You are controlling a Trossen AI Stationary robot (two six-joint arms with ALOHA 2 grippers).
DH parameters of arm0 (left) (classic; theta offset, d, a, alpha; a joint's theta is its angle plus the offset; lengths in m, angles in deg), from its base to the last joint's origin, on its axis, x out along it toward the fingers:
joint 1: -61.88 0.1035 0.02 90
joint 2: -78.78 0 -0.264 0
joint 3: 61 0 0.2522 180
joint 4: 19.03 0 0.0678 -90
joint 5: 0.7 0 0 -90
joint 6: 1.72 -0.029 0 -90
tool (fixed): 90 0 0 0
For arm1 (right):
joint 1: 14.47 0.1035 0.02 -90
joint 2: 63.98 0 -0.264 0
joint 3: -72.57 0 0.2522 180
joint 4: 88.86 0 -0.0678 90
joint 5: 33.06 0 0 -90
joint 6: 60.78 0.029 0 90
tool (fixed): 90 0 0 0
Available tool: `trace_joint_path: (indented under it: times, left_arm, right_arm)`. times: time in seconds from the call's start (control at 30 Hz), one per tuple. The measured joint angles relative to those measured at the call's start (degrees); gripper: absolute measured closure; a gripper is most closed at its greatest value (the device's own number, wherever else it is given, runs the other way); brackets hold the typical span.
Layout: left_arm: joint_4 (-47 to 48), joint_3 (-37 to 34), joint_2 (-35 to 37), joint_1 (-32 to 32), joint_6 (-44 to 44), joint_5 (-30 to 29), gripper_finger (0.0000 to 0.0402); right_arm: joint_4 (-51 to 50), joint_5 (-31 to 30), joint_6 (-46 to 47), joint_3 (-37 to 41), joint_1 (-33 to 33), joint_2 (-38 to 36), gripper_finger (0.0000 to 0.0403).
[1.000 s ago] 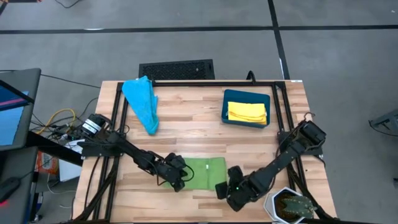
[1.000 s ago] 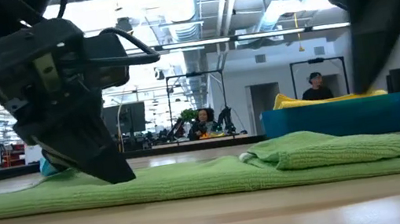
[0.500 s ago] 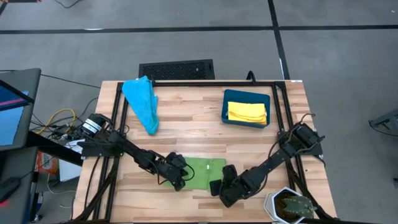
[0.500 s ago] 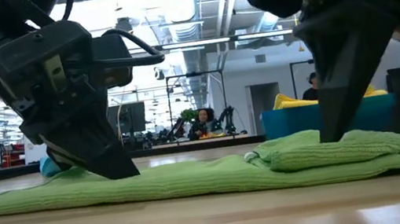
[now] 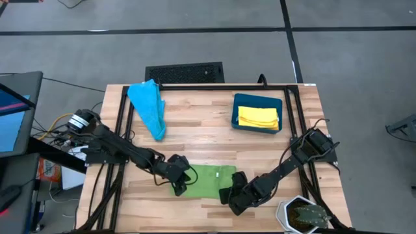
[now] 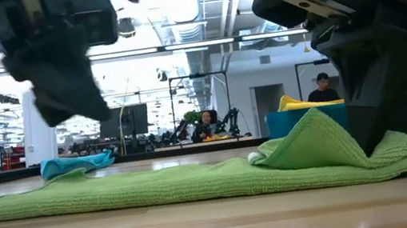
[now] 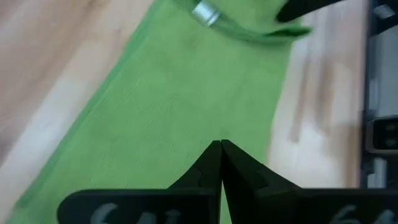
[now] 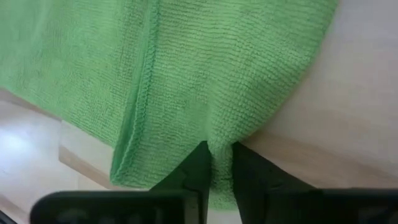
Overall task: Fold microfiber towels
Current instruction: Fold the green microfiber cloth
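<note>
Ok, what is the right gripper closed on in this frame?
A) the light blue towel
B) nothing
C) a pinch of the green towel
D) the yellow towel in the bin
C: the right gripper has a fold of the green towel pinched between its fingers, lifting it into a peak.

In the low view the left gripper [image 6: 58, 63] is smeared into a dark blur and its top is cut off by the picture's edge, so its fingers cannot be made out there. The right gripper [image 6: 380, 132] covers the near end of the green towel [image 6: 158, 187] and part of the teal bin [image 6: 289, 121] behind it, where only a sliver of the yellow towel [image 6: 292, 103] shows. The left wrist view is partly blurred. In the high view the right gripper hides the green towel's corner, and a potted plant [image 5: 305, 218] is cropped at the bottom edge
</note>
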Motion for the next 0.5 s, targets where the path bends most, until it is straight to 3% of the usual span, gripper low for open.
trace_joint_path:
  times: [0.1,0.2,0.37,0.5]
  left_arm:
    - [4.2,0.0,1.0,-1.3,2.3,-2.7,0.0401]
    - [1.2,-0.1,1.0,-1.9,3.7,-4.6,0.0401]
    - [-19.9,0.1,0.2,-2.1,-1.8,-10.5,0.0401]
    - [-22.9,0.6,-4.9,-1.4,-6.3,-11.6,0.0401]
  right_arm:
    - [0.4,-0.1,-2.2,0.0,0.0,0.0,0.0324]
    - [0.3,-0.1,-2.8,0.0,-0.1,-0.3,0.0306]
    - [0.7,0.0,-3.4,0.0,-0.5,-0.4,0.0228]
    - [-0.1,-3.3,-3.3,-0.2,0.0,-1.6,0.016]
